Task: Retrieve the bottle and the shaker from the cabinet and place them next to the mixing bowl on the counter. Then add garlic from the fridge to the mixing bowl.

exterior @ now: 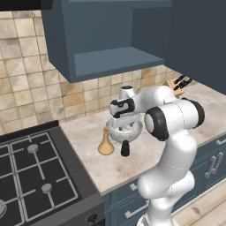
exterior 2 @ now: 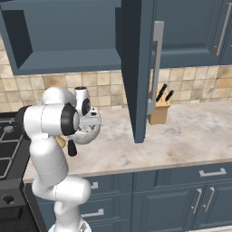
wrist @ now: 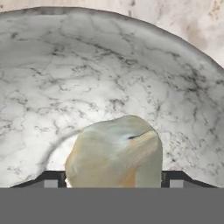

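Garlic (exterior: 128, 127): barely made out from the left base view, as a pale lump inside the mixing bowl (exterior: 133, 133), under the gripper (exterior: 125, 122). Stands on the counter (exterior: 101, 170), that bowl, with the bottle (exterior: 106, 142) just beside it on the hob (exterior: 35, 176) side and the shaker (exterior: 125, 148) right in front of it, upright, a little apart from the bottle. Hangs above them on the tiled wall, the cabinet (exterior: 66, 48), door swung out. Farther along the counter, near the wall: knife block (exterior: 176, 84).

From the right base view: gripper (exterior 2: 90, 123) pointing down into the mixing bowl (exterior 2: 93, 133), much of the bowl hidden behind the white arm. Shaker (exterior 2: 71, 148) just in front of the bowl; only a tan sliver of the bottle (exterior 2: 60, 142) peeking past the arm. Cabinet (exterior 2: 63, 36) overhead, its door (exterior 2: 138, 68) standing edge-on over the counter (exterior 2: 181, 136). Knife block (exterior 2: 159, 109) behind that door, against the tiles.

From the hand view: garlic (wrist: 114, 151) close up, cream with tan streaks, filling the whole gap of the gripper (wrist: 113, 179). Fingertips (wrist: 51, 179) spread wide, one at each flank of the clove and seemingly pressed against it, so gripped rather than lying loose. Behind it, the speckled grey-white inner wall of the mixing bowl (wrist: 109, 65); beyond the rim, a strip of counter (wrist: 175, 13).
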### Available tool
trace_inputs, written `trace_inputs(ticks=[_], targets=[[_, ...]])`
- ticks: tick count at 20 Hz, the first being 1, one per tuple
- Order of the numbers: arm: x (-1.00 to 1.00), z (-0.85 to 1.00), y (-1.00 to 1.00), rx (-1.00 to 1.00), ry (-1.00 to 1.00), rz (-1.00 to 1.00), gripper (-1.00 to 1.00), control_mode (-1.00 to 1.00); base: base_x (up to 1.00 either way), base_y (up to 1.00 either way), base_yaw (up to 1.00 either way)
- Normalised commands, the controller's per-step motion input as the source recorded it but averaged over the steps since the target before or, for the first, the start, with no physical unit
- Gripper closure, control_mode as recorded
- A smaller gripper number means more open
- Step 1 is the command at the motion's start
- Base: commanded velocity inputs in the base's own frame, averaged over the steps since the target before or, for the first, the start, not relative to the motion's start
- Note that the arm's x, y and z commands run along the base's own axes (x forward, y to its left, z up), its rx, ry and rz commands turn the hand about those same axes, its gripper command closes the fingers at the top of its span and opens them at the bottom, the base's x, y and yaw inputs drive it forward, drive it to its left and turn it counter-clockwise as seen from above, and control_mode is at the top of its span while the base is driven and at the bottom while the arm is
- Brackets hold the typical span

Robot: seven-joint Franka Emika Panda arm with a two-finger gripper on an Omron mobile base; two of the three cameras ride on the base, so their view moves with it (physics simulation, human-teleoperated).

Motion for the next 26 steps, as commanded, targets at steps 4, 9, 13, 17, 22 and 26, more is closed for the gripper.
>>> trace_inputs(ticks=[4,9,13,17,22,26], targets=[[0.00,0.04,0.00,0.00,0.04,0.00,-1.00,-1.00,0.00,0.00,0.00],[0.00,0.08,0.00,-0.03,0.04,0.00,-1.00,-1.00,0.00,0.00,0.00],[-0.27,0.27,0.00,-0.01,0.02,-0.03,-1.00,-1.00,0.00,0.00,0.00],[-0.68,0.28,0.00,0.00,-0.05,-0.04,-1.00,-1.00,0.00,0.00,0.00],[-0.90,0.35,-0.04,0.00,-0.14,-0.03,-1.00,-1.00,0.00,0.00,0.00],[-0.90,0.57,-0.13,0.00,-0.08,-0.08,-1.00,-1.00,0.00,0.00,0.00]])
